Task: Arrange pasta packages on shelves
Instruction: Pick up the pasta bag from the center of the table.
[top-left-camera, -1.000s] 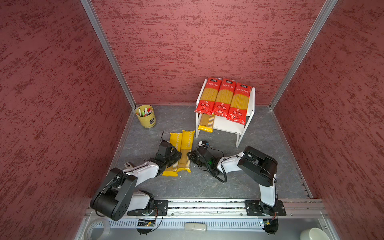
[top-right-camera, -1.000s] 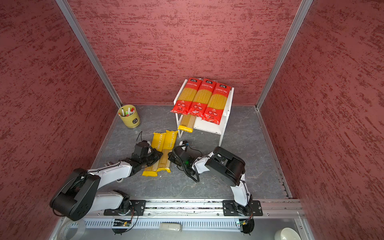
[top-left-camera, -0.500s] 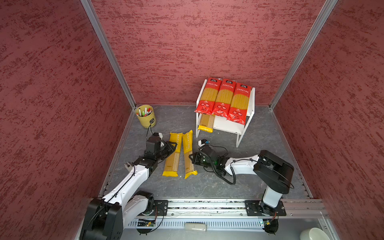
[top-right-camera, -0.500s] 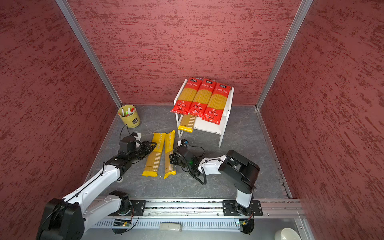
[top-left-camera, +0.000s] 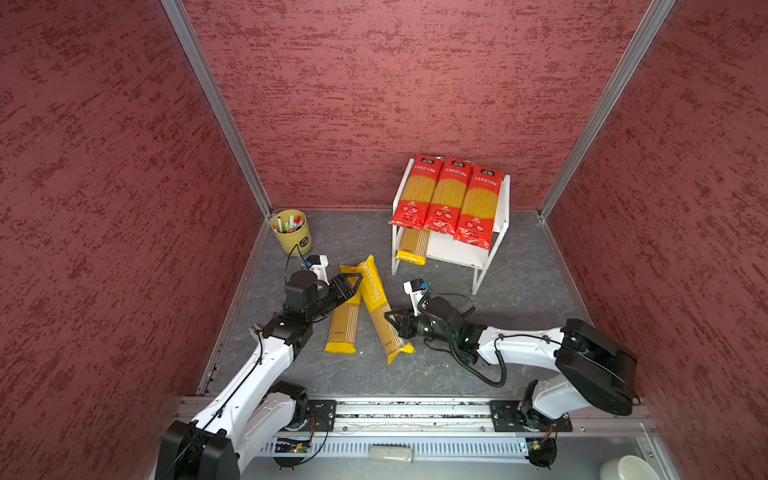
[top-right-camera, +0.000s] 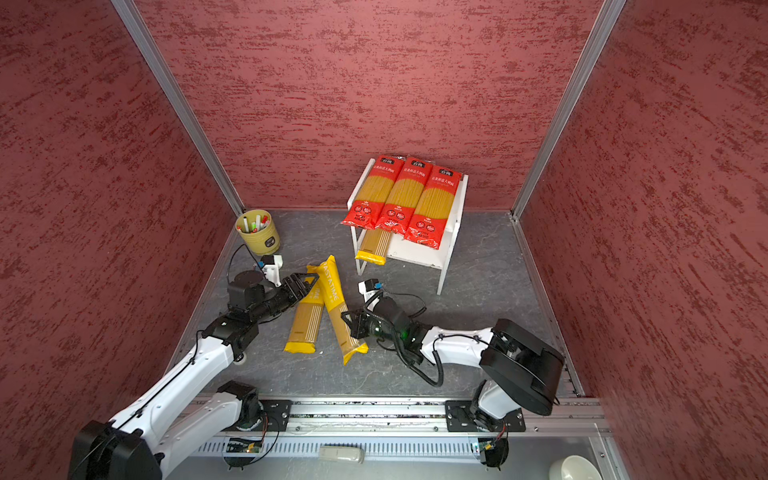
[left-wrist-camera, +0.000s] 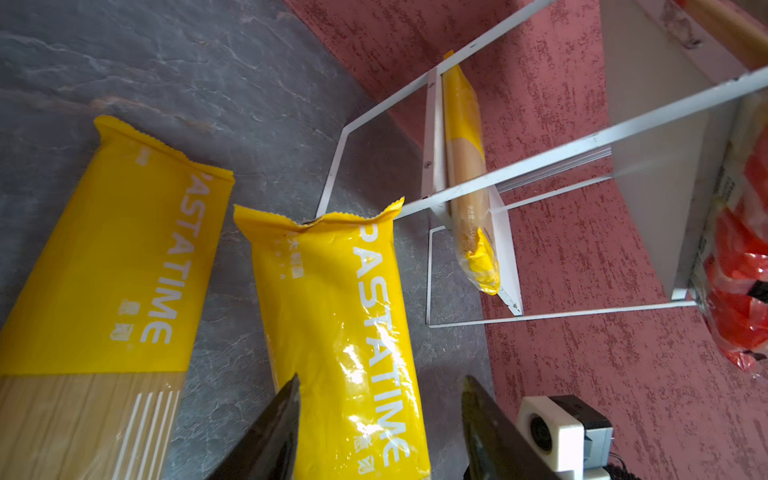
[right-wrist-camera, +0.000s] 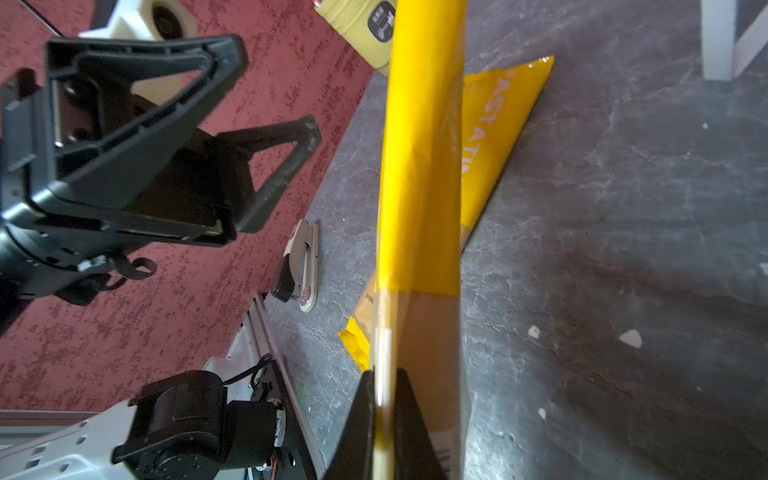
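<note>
Over grey slate-look floor (top-left-camera: 457, 374), right gripper (top-left-camera: 388, 318) pinching glossy yellow bag (top-left-camera: 374, 293), left gripper (top-left-camera: 355, 284) apart.

Enclosure bounded by three dark-red, rough-textured walls (top-left-camera: 374, 83) joined at the back corners by silver metal profiles (top-left-camera: 216, 108). Floor (top-left-camera: 519, 299) of grey, slate-patterned surface with pale veining, ending at the front in a metal rail (top-left-camera: 415, 409); lighting even and diffuse, shadows soft.

Three red spaghetti bags (top-left-camera: 446, 199) have clear middles showing golden pasta and black logo patches. A white rack (top-left-camera: 453, 251). The yellow spaghetti bags (top-left-camera: 376, 307) have white PASTATIME lettering and white stripes over tan pasta. A dark grey counter (top-left-camera: 519, 299), veined like slate. Mottled dark-red walls (top-left-camera: 395, 83). A pale yellow marker cup (top-left-camera: 291, 241) with a black label.
</note>
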